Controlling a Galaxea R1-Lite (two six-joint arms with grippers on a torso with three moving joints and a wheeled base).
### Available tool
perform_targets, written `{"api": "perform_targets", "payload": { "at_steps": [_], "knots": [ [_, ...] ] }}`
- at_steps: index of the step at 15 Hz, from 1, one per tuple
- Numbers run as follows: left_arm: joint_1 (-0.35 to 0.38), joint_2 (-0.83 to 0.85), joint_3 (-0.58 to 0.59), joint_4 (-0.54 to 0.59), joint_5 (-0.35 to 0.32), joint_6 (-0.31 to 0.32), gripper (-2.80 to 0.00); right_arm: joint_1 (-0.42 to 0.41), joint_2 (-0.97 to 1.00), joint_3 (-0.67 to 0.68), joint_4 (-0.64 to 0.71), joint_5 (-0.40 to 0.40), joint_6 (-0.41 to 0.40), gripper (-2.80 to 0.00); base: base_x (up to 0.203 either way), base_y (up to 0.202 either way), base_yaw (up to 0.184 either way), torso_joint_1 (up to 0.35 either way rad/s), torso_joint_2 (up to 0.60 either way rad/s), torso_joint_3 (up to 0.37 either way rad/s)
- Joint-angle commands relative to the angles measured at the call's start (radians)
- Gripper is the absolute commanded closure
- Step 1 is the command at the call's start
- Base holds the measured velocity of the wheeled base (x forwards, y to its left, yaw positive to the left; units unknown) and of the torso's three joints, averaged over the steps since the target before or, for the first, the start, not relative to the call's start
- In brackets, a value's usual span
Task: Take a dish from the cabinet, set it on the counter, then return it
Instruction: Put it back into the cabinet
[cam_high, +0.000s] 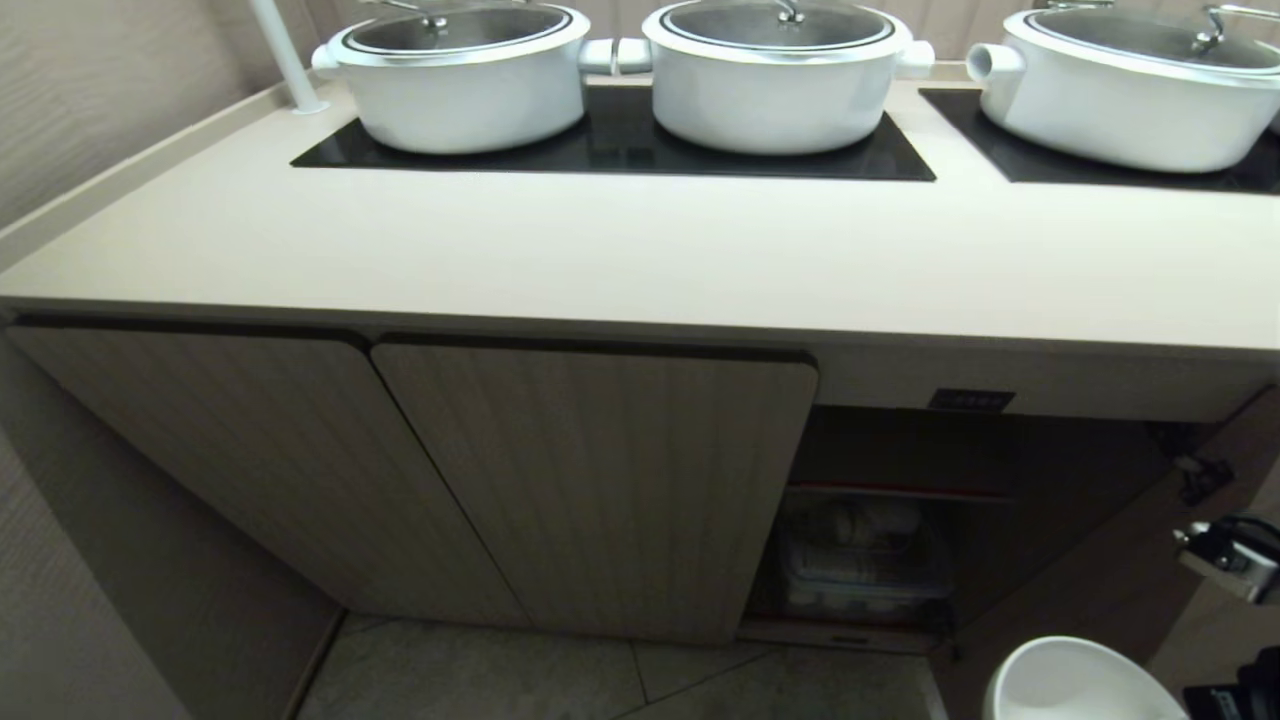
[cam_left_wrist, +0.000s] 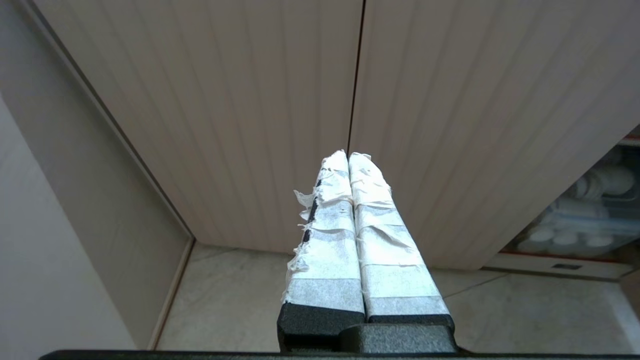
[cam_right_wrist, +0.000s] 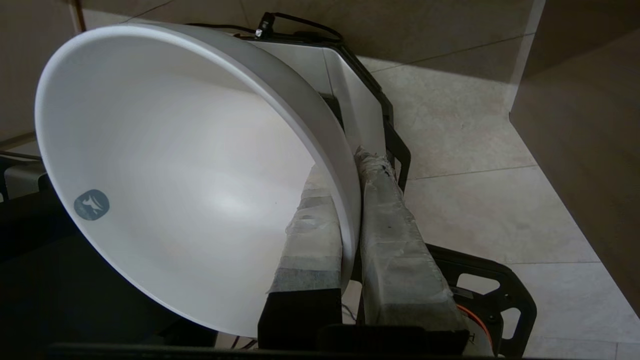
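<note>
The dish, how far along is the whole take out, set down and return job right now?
Done: the cabinet is open and the dish is out. In hand: the right gripper pinches its rim, low beside the opening. Left: the counter holds no dish. The left gripper is idle.

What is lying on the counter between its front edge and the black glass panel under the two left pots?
Nothing: in the head view the counter is bare from its front edge to the black glass panel.
</note>
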Motion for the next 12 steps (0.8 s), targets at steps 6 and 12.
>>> {"api": "perform_targets", "payload": {
  "at_steps": [6,12],
  "knots": [
    [0.000,0.000,0.001,-0.001,0.000,-0.001,0.00,0.000,0.001,0.000,0.003,0.002,0.002,0.00,0.000,0.000,0.000,-0.210,0.52,0.302],
    [0.000,0.000,-0.001,-0.001,0.000,-0.001,0.00,0.000,0.003,0.000,0.004,0.002,0.002,0.00,0.000,0.000,0.000,-0.184,0.48,0.300]
  ]
}}
